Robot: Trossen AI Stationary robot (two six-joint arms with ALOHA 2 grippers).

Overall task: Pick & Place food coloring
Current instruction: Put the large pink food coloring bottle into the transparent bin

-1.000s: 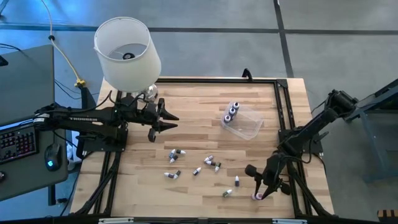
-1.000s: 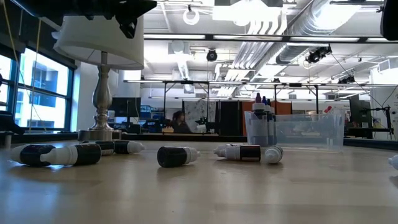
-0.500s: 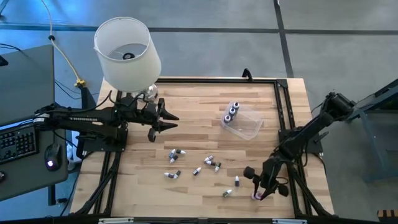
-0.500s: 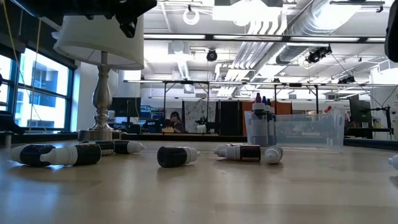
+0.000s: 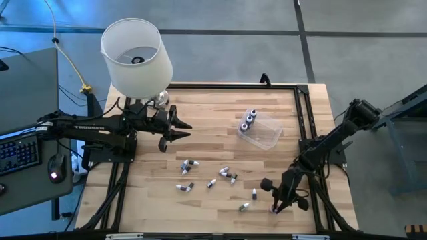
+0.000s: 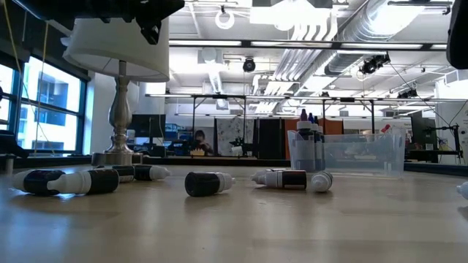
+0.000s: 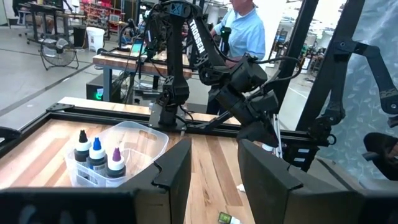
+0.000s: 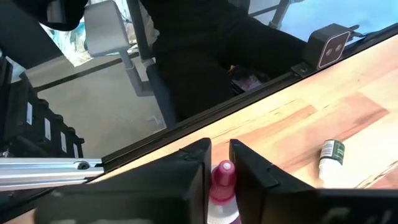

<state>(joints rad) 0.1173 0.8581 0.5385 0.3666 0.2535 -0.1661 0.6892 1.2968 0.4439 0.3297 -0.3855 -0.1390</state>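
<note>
Several tiny food coloring bottles (image 5: 212,179) with white caps lie on their sides in the middle of the wooden table; they also show in the low view (image 6: 208,183). Three more stand upright in the clear tub (image 5: 261,131). My right gripper (image 5: 275,205) is low at the table's near right corner, shut on a pink bottle (image 8: 222,180). A green bottle (image 8: 331,155) lies beside it on the table. My left gripper (image 5: 179,127) hovers open by the lamp base, far from the bottles. My right gripper pinches the pink bottle's cap between its two fingers (image 8: 194,171), coming at it from above, slanting down. The bottle's pink cap end (image 8: 221,214) points back toward the wrist. Whether the bottle rests on the table, I cannot tell.
A lamp with a white shade (image 5: 137,57) stands at the far left corner. A black metal frame (image 5: 303,120) runs along the table's edges, close to my right gripper. A person in a blue shirt (image 7: 245,28) stands beyond the table. Bare wood lies along the near edge.
My right arm has shifted a little toward the table's left, and its gripper has stayed low over the pink bottle at the near right corner. The bottles on the table have not moved.
</note>
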